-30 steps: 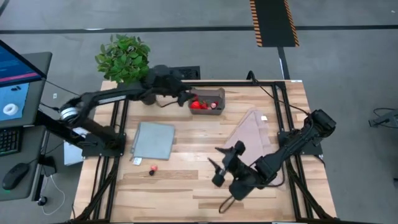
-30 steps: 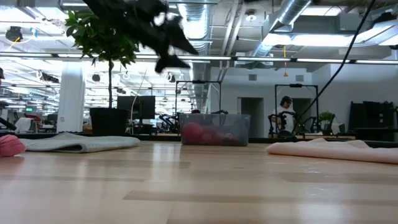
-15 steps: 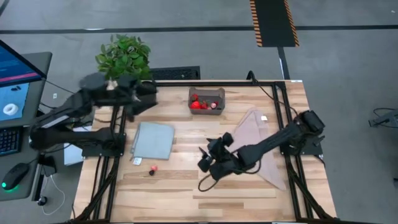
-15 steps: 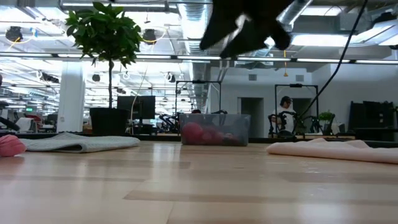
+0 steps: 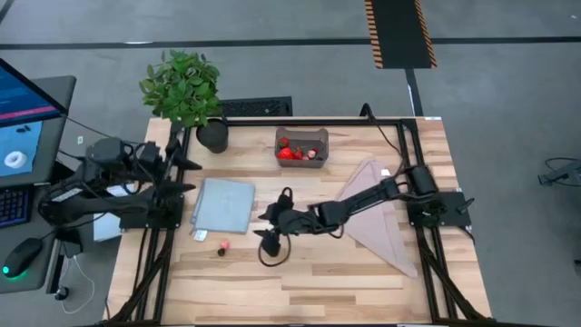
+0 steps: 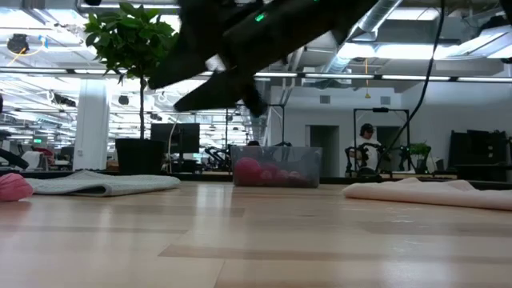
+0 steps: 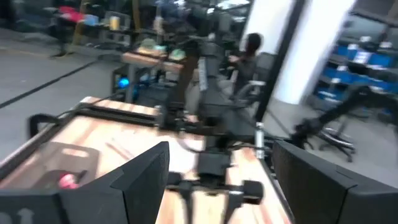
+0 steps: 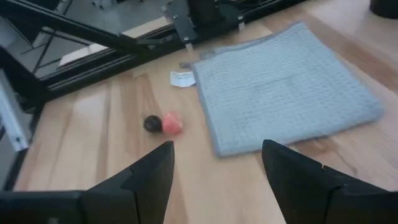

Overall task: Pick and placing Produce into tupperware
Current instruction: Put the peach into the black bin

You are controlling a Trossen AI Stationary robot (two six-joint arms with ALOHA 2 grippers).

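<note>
Your right gripper (image 5: 270, 227) hangs mid-table with jaws apart, holding nothing, near two loose berries (image 5: 222, 247) beside the mat (image 5: 222, 204). Your left gripper (image 5: 177, 163), jaws apart, is moving back to the table's left edge.

Grey floor (image 5: 300, 54) all around, with a black and orange striped strip (image 5: 398, 32). Big open room behind, silver pipes (image 6: 376, 24) overhead, long bright lights (image 6: 448, 78), a white pillar (image 6: 90, 128).

Two loose berries (image 8: 163, 123), one tub (image 5: 301, 146)
</note>
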